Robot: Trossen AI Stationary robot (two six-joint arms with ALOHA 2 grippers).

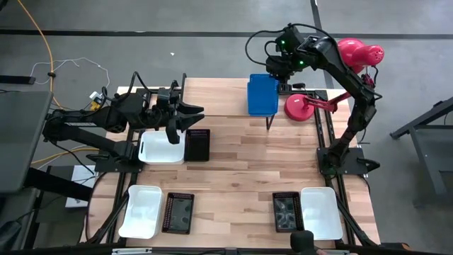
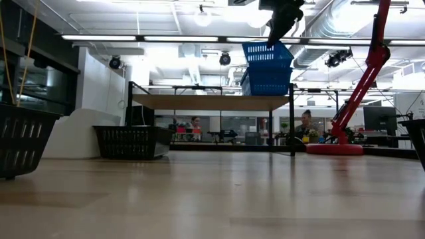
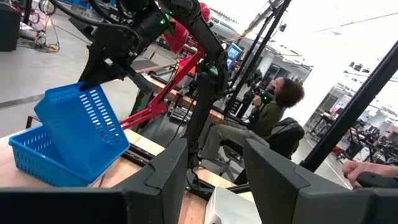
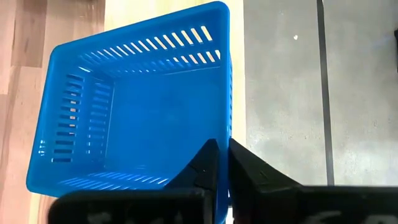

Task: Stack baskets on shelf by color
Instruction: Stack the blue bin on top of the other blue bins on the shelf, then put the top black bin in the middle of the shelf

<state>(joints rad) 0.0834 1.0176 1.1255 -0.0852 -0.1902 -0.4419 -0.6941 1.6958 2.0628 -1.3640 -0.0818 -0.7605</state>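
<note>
- The right claw [image 4: 219, 163] is pinched on the rim of a blue basket [image 1: 262, 94] above the shelf [image 2: 212, 101], at the far side of the bench [image 1: 241, 163].
- That upper blue basket sits tilted, one end down inside a second blue basket [image 2: 264, 81] that rests on the shelf plank at its right end, as the low view shows.
- Risk: the grip is on a thin plastic wall only. If the claw lets go while the basket is still cocked, I judge it may wedge crooked instead of nesting flat, or tip off toward the shelf's edge.
- Risk: the lower basket looks loose on the plank. A sideways push from the upper one could slide it toward the edge just beside it.
- The left claw [image 1: 177, 120] hangs with its fingers apart and holding nothing, above a white basket [image 1: 161, 147] and a black basket [image 1: 197, 144] that lie touching at the left of the bench.
- More white and black baskets wait along the near edge of the bench, so most of the sorting seems undone. A poor first stack would make later ones harder to seat.
</note>
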